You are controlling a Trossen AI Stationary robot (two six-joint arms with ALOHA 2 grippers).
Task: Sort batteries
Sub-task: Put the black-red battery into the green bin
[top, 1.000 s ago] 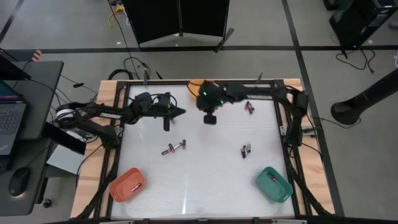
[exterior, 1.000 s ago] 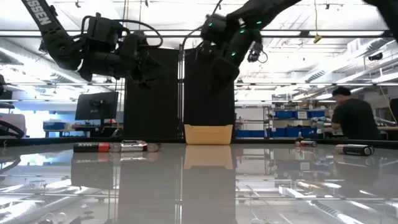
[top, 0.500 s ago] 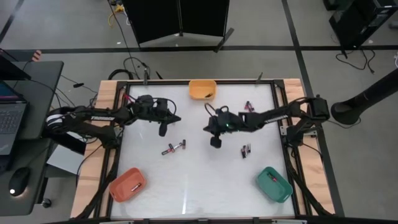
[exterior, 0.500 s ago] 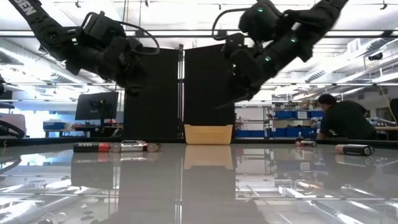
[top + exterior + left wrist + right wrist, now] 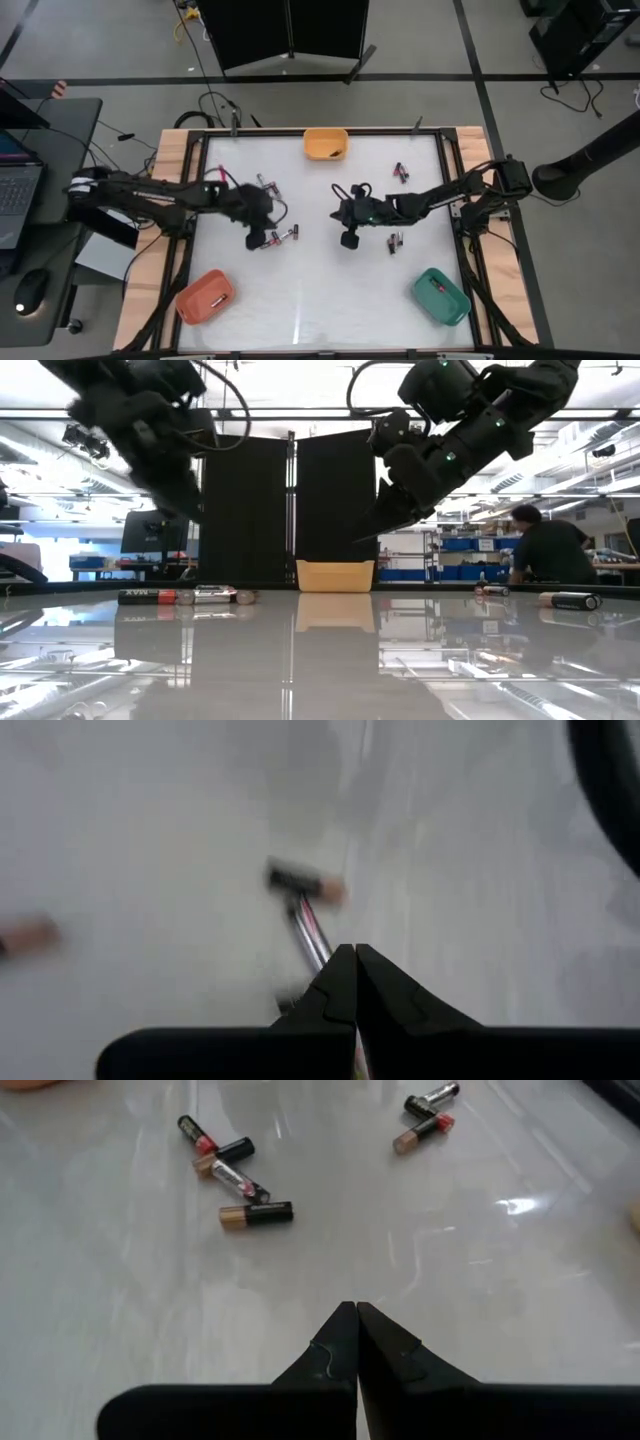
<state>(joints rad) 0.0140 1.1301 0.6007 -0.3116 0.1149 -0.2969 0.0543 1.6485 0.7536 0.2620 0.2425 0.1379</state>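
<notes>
Two grippers hang above the white table [image 5: 320, 290], each with jaws pressed together and holding nothing. Left gripper [image 5: 252, 241] sits just beside the battery cluster [image 5: 281, 237] left of table centre. Right gripper [image 5: 349, 240] hovers right of that cluster, near a second battery pair [image 5: 394, 241]. Orange bin [image 5: 325, 144] stands at the near left corner.

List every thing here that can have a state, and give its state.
left gripper, shut, empty, raised over loose batteries.
right gripper, shut, empty, raised over the table.
batteries, lying flat, scattered, none held.
orange bin, upright, one battery inside.
green bin, upright, one battery inside.
yellow bin, upright, something dark inside.
</notes>
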